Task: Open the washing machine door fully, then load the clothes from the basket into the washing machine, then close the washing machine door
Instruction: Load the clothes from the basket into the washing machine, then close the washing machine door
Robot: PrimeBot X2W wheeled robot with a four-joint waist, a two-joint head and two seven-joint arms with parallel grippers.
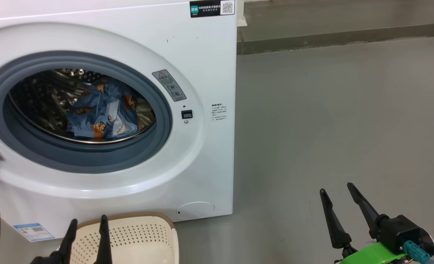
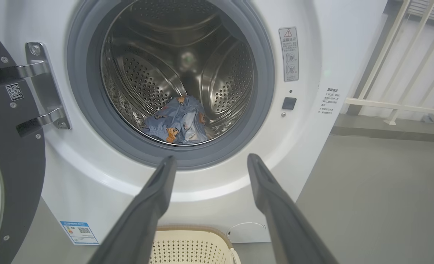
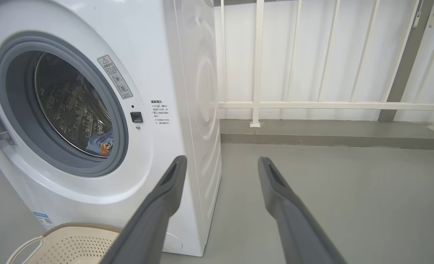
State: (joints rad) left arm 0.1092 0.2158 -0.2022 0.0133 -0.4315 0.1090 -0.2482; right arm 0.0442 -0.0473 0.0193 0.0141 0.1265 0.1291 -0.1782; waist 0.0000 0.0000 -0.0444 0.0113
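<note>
To the left of the left gripper [image 1: 88, 220], the washing machine door [image 2: 15, 154] stands swung wide on its metal hinge [image 2: 44, 84], its dark inner face turned toward the room. The left gripper itself hangs with its two fingers spread and nothing between them. Directly under it is the basket [image 1: 143, 234], set on the floor against the front of the washing machine [image 1: 202, 73]. What I can see of the basket looks bare, though part of it is cut off from view.

Ahead of those fingers and higher, the clothes [image 1: 103, 110] lie in the steel drum [image 2: 147, 73]. The light blue piece with orange figures is heaped low toward the front, just behind the grey rubber ring [image 1: 92, 161]. A pale patch beside it may be the cream piece; I cannot tell.

By my reckoning only the door is left to shut, and that is where trouble could come. The blue cloth sits near the lip, so a fold sliding forward could be pinched in the ring and keep the latch from catching. The arm has to reach round to the door's far side, and a low sweep could knock the basket. Fingers left in the opening as the door swings could get trapped.

Far to the right, the right gripper [image 1: 337, 189] is also spread and holding nothing over the bare grey floor [image 1: 330, 110], well apart from the machine and out of the door's path.
</note>
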